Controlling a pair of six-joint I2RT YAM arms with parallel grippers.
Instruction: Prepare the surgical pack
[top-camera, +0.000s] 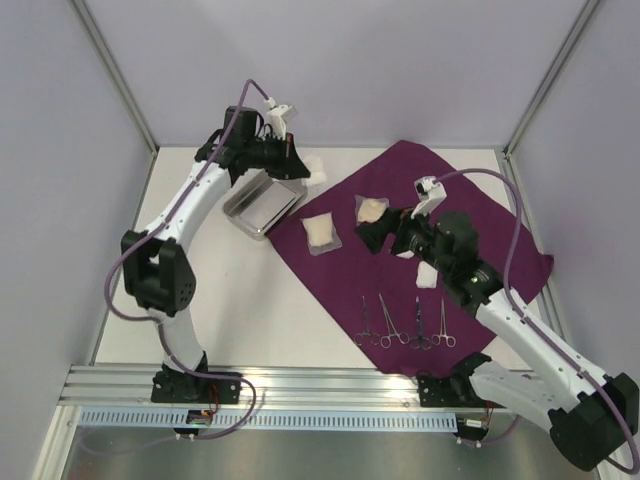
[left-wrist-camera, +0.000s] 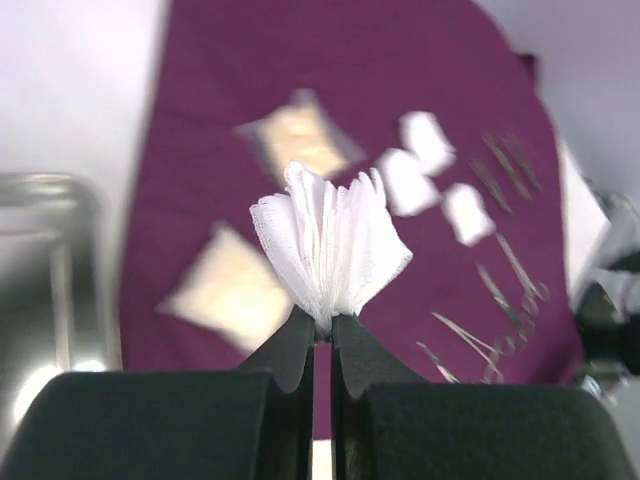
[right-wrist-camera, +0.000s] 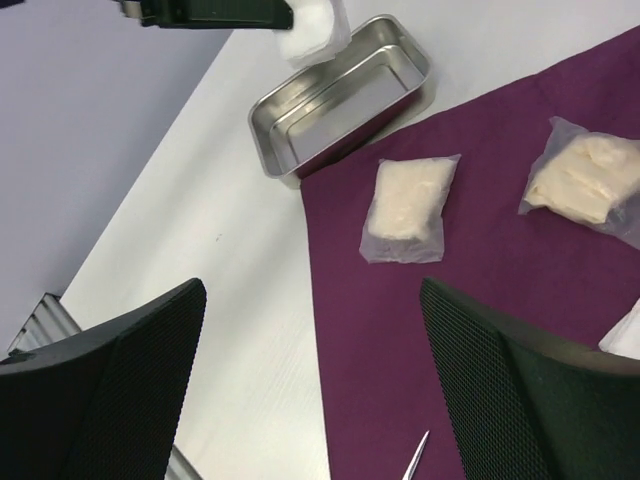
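Note:
The dark purple cloth (top-camera: 470, 200) lies spread over the table's right half. Off its left corner stands the steel tray (top-camera: 262, 205), seemingly with nothing in it (right-wrist-camera: 340, 95). Hanging above the tray's far end, my left gripper (top-camera: 296, 158) is shut on a fanned white gauze pad (left-wrist-camera: 330, 240), pinched at its lower edge. Two wrapped gauze packets (top-camera: 322, 232) (top-camera: 370, 208) lie on the cloth. My right gripper (right-wrist-camera: 312, 300) hovers open over the cloth, nothing between its fingers. Several steel clamps (top-camera: 400, 325) lie in a row at the cloth's near corner.
A loose white gauze pad (top-camera: 428, 272) lies on the cloth beside the right arm. The left wrist view shows three white pads (left-wrist-camera: 405, 180) on the cloth. White walls with metal posts close in the table on three sides. An aluminium rail (top-camera: 300, 385) runs along the near edge.

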